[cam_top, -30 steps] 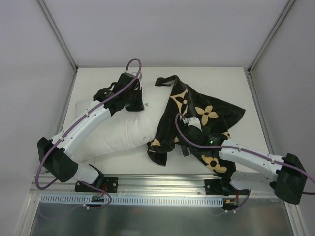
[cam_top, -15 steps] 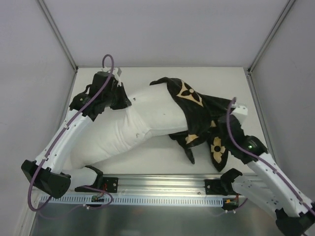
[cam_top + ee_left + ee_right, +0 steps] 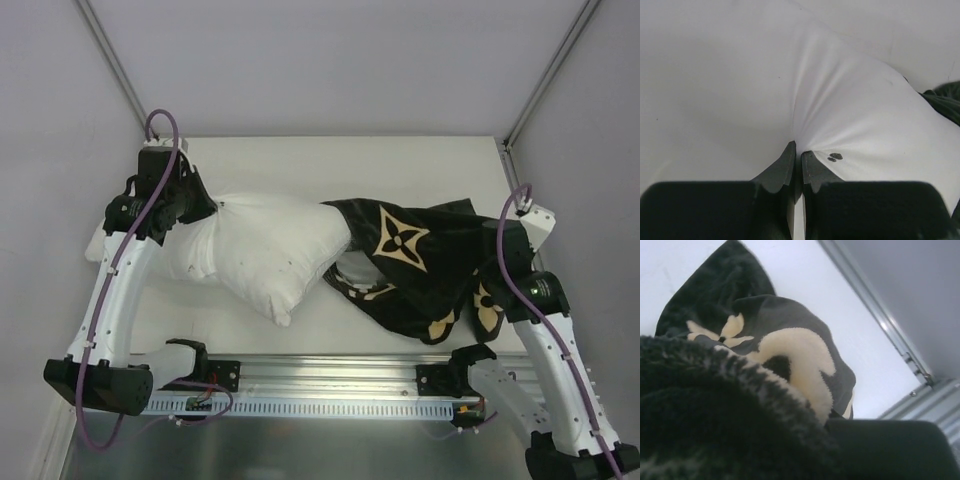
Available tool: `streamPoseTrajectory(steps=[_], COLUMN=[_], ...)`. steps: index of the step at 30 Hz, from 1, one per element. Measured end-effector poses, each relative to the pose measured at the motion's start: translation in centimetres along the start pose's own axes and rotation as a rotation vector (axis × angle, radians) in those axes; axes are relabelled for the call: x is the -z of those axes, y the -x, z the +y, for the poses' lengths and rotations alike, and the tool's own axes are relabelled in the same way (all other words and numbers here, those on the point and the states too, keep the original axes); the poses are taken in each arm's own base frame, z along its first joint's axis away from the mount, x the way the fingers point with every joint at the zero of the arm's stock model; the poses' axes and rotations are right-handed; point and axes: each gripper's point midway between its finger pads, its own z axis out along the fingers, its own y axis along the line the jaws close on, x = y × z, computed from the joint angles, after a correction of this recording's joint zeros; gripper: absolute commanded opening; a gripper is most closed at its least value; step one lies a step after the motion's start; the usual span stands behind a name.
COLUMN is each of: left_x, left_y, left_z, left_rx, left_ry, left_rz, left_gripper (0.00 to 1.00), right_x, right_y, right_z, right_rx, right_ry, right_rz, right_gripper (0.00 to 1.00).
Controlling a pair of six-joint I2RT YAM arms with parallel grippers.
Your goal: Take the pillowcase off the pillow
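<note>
Under pillowcase [image 3: 420, 265] folds: pillow [image 3: 265, 250] end, right end effector [image 3: 510, 240] tips.

far table [image 3: 400, 165] open, pillow [image 3: 270, 245] — pillowcase [image 3: 430, 260] span middle

overhead camera looks down; close wrist cameras apparently share the pillowcase [image 3: 430, 270].

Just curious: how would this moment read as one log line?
left fingers: shut on pillow | right arm: holds pillowcase | pillowcase: mostly off
</note>
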Motion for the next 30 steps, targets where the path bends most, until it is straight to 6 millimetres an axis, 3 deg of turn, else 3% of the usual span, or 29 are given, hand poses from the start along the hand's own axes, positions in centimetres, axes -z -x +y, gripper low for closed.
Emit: streamPoseTrajectory(steps=[3, 9, 13, 16, 18, 19, 20, 22, 23, 25, 27, 30], left_x=[0.2, 0.2, -0.7, -1.6, -2.1, -2.4, -2.6, -3.0, -3.1, -3.1, -2.9, -2.2], left_y=[0.8, 2.1, 2.2, 2.4, 2.6, 2.8, 3.0, 3.8, 4.3, 4.6, 4.5, 4.2], left_z=[1.3, 3.2, 2.7, 2.2, 1.9, 1.7, 1.6, 0.7, 0.2, -0.3, -0.9, -2.2], left_rx=[0.025, 0.085, 0.109, 0.131, 0.140, 0.145, 0.148, 0.164, 0.168, 0.171, 0.159, 0.124], left_ry=[0.034, 0.078, 0.062, 0.047, 0.037, 0.032, 0.027, -0.007, -0.029, -0.052, -0.072, -0.108], left_rz=[-0.020, -0.051, -0.020, 0.009, 0.023, 0.027, 0.030, 0.021, 0.014, 0.007, 0.004, -0.003], left_gripper=[0.00, 0.00, 0.00, 0.00, 0.18, 0.43, 0.55, 0.73, 0.86, 0.94, 0.99, 0.99], right_x=[0.1, 3.2, 5.2, 4.9, 3.5, 2.4, 1.1, -1.8, -3.3, -6.0, -7.3, -6.8], right_y=[1.1, 7.7, 11.7, 14.1, 15.2, 15.7, 15.8, 15.4, 15.0, 12.8, 9.7, 5.7], right_z=[-2.5, -6.2, -5.2, -3.1, -1.2, -0.2, 0.9, 3.3, 4.8, 7.7, 9.4, 10.6], right_rx=[-0.054, -0.253, -0.298, -0.299, -0.286, -0.274, -0.257, -0.199, -0.164, -0.085, -0.012, 0.058], right_ry=[-0.080, -0.138, -0.048, 0.034, 0.081, 0.101, 0.115, 0.132, 0.146, 0.167, 0.184, 0.224], right_rz=[0.007, -0.118, -0.181, -0.174, -0.143, -0.122, -0.094, -0.007, 0.033, 0.127, 0.205, 0.287], right_gripper=[0.01, 0.01, 0.01, 0.01, 0.01, 0.05, 0.13, 0.39, 0.64, 0.86, 0.91, 0.94])
